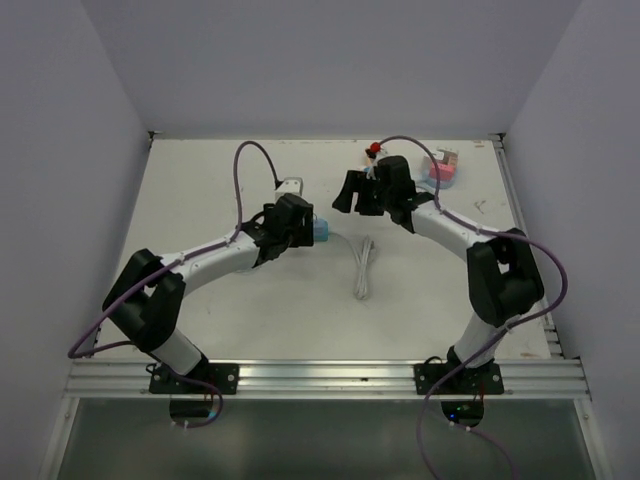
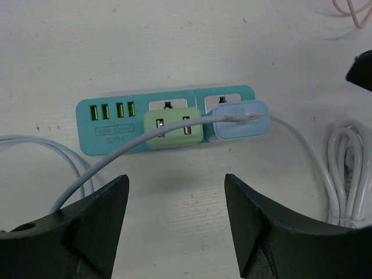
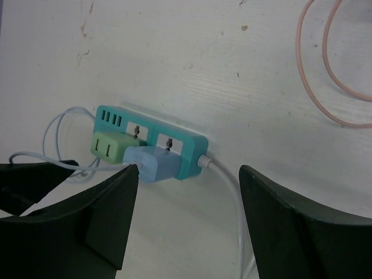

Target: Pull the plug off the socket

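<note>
A teal power strip (image 2: pixel 113 131) lies flat on the white table, with a green plug (image 2: pixel 173 129) and a blue plug (image 2: pixel 241 119) seated side by side in its sockets. A thin grey cable runs from the blue plug across the green one. My left gripper (image 2: pixel 177 181) is open and empty, just short of the strip, centred before the green plug. In the right wrist view the strip (image 3: pixel 195 148), green plug (image 3: pixel 107 146) and blue plug (image 3: pixel 152 163) lie ahead of my open, empty right gripper (image 3: pixel 189 171). In the top view, the strip (image 1: pixel 322 232) peeks out beside my left gripper (image 1: pixel 303 228); my right gripper (image 1: pixel 357 195) hovers beyond it.
A coiled white cable (image 1: pixel 364 266) lies right of the strip and also shows in the left wrist view (image 2: pixel 349 168). A pink cable (image 3: pixel 325 75) loops at the back. A pink and white object (image 1: pixel 441 170) sits at the far edge, and a small red item (image 1: pixel 374 150) is on my right arm.
</note>
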`<state>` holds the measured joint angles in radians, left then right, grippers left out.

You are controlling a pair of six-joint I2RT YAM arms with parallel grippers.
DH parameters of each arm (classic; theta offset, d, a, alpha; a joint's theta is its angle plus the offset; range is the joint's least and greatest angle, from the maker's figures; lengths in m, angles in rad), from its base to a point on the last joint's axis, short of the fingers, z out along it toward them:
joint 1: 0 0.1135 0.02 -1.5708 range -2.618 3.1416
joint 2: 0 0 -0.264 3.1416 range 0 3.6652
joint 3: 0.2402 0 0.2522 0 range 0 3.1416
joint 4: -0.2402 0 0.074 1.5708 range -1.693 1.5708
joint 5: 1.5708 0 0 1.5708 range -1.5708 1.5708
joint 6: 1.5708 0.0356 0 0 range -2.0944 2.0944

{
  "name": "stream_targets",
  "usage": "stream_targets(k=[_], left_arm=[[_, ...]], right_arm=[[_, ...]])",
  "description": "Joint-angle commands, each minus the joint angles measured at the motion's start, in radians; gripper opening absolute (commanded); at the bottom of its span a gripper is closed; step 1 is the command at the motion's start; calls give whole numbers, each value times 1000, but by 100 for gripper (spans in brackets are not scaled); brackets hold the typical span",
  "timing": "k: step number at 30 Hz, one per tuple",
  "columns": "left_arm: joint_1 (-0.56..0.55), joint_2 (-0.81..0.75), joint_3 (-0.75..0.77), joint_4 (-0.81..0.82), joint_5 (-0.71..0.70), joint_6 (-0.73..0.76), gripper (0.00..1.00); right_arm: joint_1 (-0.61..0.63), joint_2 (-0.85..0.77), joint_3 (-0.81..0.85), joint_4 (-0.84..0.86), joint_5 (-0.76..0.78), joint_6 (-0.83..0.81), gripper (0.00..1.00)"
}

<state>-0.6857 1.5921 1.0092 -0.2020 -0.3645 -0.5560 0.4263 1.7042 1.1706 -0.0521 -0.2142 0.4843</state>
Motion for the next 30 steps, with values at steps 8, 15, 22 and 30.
stream_targets(k=[8,15,22,30], left_arm=[[28,28,-11,144,-67,31,68],[32,88,-3,185,-93,21,65],[34,108,-3,236,-113,2,65],[37,100,-26,300,-152,-2,65]], right_arm=[[3,261,106,172,-220,53,61],[2,287,75,233,-240,45,55],[3,319,61,256,-260,43,54],[3,354,67,248,-263,40,49]])
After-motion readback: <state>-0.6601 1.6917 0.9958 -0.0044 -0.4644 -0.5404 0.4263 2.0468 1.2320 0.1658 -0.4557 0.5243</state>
